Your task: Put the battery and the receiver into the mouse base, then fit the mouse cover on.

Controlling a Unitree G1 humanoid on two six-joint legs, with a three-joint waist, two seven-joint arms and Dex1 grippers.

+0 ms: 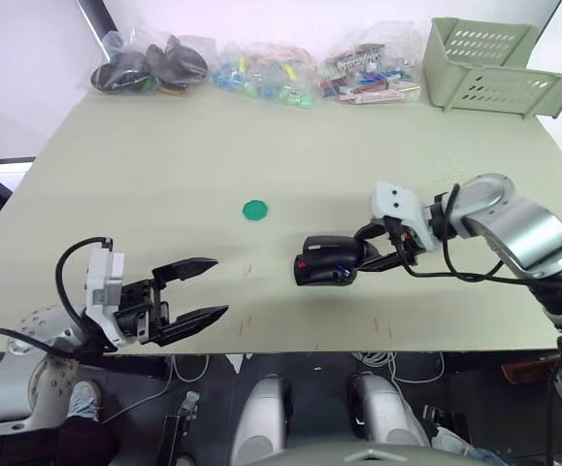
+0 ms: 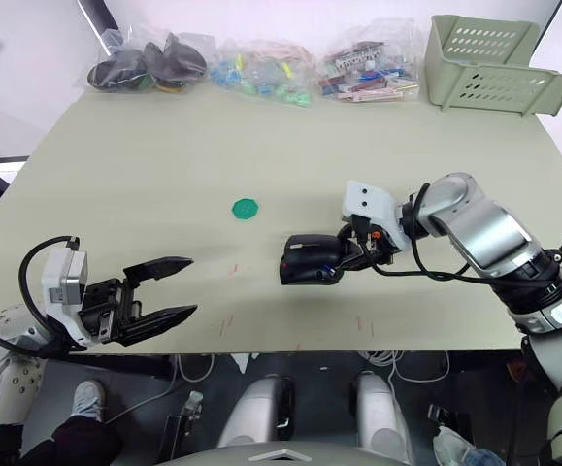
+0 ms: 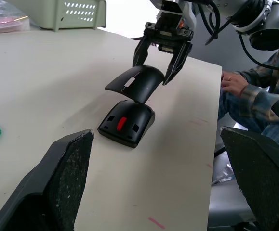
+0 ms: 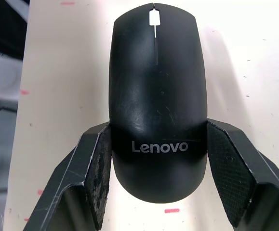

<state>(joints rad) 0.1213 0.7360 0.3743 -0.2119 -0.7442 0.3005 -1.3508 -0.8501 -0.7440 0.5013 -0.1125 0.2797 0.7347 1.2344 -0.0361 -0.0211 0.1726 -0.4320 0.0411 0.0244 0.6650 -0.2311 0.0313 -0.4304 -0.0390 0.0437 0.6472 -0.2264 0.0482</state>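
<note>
The right tool [image 3: 161,77] grips the mouse cover [image 3: 134,84] tilted over the mouse base [image 3: 127,122], seemingly to align it. The left tool [image 1: 193,296] waits open above the worktop [image 1: 164,165].

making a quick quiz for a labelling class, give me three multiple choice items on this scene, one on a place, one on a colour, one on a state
1. Where is the mouse cover?
A. flat on the table
B. raised above the mouse base
C. in the green basket

2. What colour is the small disc on the table?
A. green
B. red
C. white

3. How is the left tool?
A. shut on the cover
B. shut on nothing
C. open

Key:
1 B, the right tool grips the cover tilted over the base.
2 A, it is plainly green.
3 C, its fingers stand apart with nothing between.
</note>
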